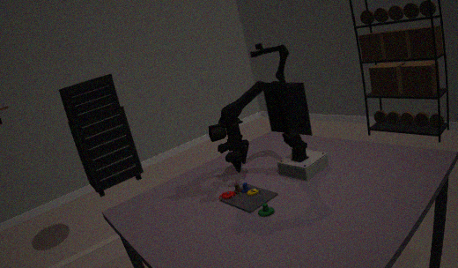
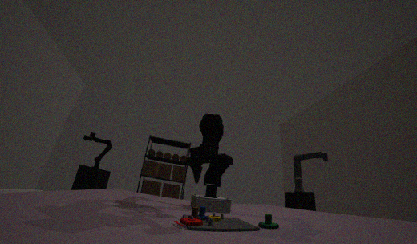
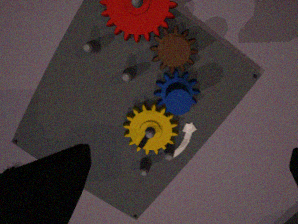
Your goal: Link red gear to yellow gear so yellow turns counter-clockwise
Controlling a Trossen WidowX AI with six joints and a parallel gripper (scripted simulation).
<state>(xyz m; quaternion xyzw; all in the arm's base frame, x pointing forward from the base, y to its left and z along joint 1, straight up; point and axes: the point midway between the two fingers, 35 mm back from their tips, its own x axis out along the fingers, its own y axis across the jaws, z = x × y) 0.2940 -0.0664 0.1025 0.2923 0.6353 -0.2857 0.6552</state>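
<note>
The grey board (image 1: 251, 205) (image 2: 240, 225) (image 3: 65, 100) carries the red gear (image 1: 227, 195) (image 2: 191, 221) (image 3: 150, 21) and the striped yellow gear (image 1: 253, 192) (image 2: 215, 217) (image 3: 137, 125). A brown gear (image 1: 237, 189) (image 2: 195, 212) (image 3: 174, 50) stands beside the red gear, and a blue gear (image 1: 245, 187) (image 2: 202, 213) (image 3: 179, 101) between brown and yellow. Their teeth appear to meet in a row; exact seating is hard to tell. Bare pegs include one (image 3: 91, 47), another (image 3: 128, 74) and one (image 3: 145, 166) below yellow. A green gear (image 1: 266, 212) (image 2: 269, 225) stands on the table. My gripper (image 1: 239, 169) (image 3: 190, 156) is open and empty above the board.
The white arrow (image 3: 185, 140) lies beside the yellow gear. The arm's pale base (image 1: 303, 167) (image 2: 211, 204) stands behind the board on the table (image 1: 343, 194). Shelves (image 1: 405, 93) stand in the background, beyond the table.
</note>
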